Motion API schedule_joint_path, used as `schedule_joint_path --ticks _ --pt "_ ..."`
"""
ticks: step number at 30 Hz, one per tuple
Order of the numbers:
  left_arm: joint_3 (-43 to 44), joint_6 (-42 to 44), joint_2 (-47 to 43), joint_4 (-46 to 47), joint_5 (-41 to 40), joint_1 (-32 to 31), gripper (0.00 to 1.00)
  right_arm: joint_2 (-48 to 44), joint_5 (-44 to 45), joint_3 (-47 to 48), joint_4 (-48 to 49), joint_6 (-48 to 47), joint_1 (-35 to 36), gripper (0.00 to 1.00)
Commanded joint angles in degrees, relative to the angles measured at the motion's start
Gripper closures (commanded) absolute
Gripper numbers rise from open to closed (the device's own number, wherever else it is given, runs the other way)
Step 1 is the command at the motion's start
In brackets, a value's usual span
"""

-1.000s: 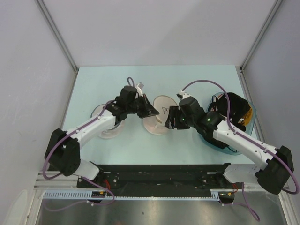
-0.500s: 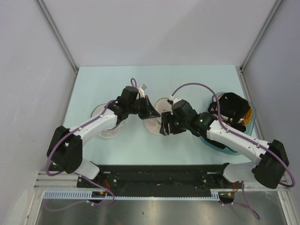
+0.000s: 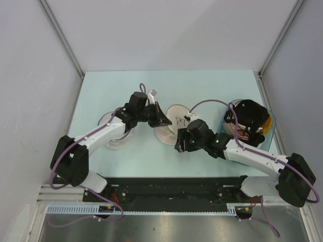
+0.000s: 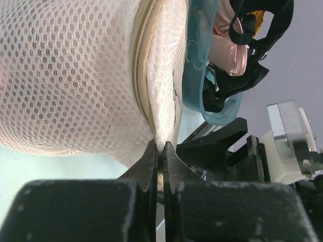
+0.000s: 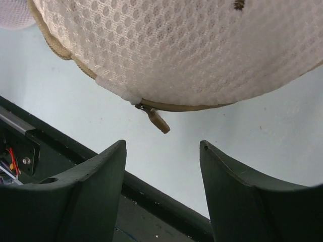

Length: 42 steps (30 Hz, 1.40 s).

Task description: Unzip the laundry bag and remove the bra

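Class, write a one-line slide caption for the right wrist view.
Open right tool faces the zip pull on the cream mesh laundry bag.

- Laundry bag (image 4: 70, 75): cut off by the top and left edges of the left wrist view. Contents not readable through the mesh.
- Dark mark (image 5: 238, 4), top edge of the right wrist view: only partly in frame, not identifiable.
- Top view: left gripper (image 3: 162, 121) and right gripper (image 3: 180, 141) cover the bag's left and lower rims.
- White pouch (image 3: 118, 143): partly under the left arm.
- Pink fabric (image 4: 228, 50) in the basket (image 4: 194, 65): overlapped by black clothing (image 4: 237, 85). Garment type not determinable.
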Motion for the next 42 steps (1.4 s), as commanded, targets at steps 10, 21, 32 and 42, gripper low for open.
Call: schedule_joint_path --ticks 10,21,32,42 --pt "0.83 -0.27 -0.62 2.95 2.57 0.39 1.00 -5.68 2.24 -2.56 12.82 1.59 1.07 0.43" --pt "1.00 -0.18 -0.79 2.86 2.83 0.39 0.99 -4.10 4.87 -2.64 12.04 2.03 1.24 0.49" --pt "1.09 0.17 -0.70 2.95 2.83 0.39 1.00 -4.10 7.95 -4.31 11.95 3.09 1.68 1.00" --pt "2.58 3.68 -1.05 0.14 3.01 2.68 0.99 -9.36 11.65 -9.41 9.75 3.88 0.98 1.00"
